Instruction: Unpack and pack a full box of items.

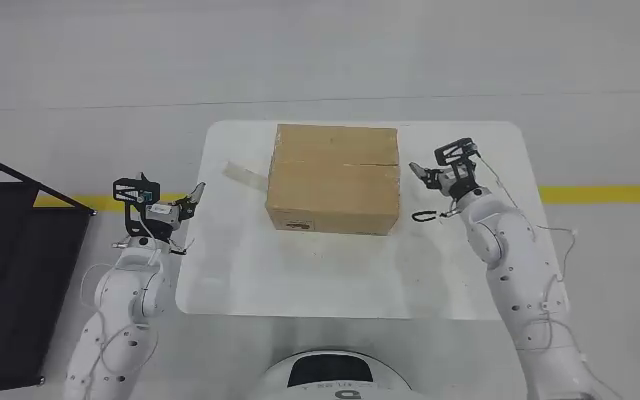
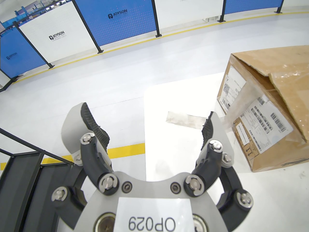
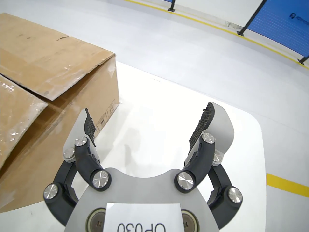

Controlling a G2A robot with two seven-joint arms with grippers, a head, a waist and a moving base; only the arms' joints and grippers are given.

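A brown cardboard box (image 1: 335, 180) stands on the middle of the white table (image 1: 300, 280). Its top flaps are folded down, slightly raised along the seam, and shipping labels cover one side (image 2: 263, 119). My left gripper (image 1: 190, 198) hovers open at the table's left edge, apart from the box (image 2: 277, 80), with nothing between its fingers (image 2: 94, 124). On the other side, my right gripper (image 1: 420, 178) is open just off the box's right end (image 3: 48, 61); one fingertip (image 3: 88, 121) is close to the box wall.
A loose strip of clear tape (image 1: 243, 175) lies on the table left of the box, also seen as the tape strip (image 2: 184, 120) ahead of the left gripper. A black rack (image 1: 20, 250) stands on the floor beyond the table's left edge.
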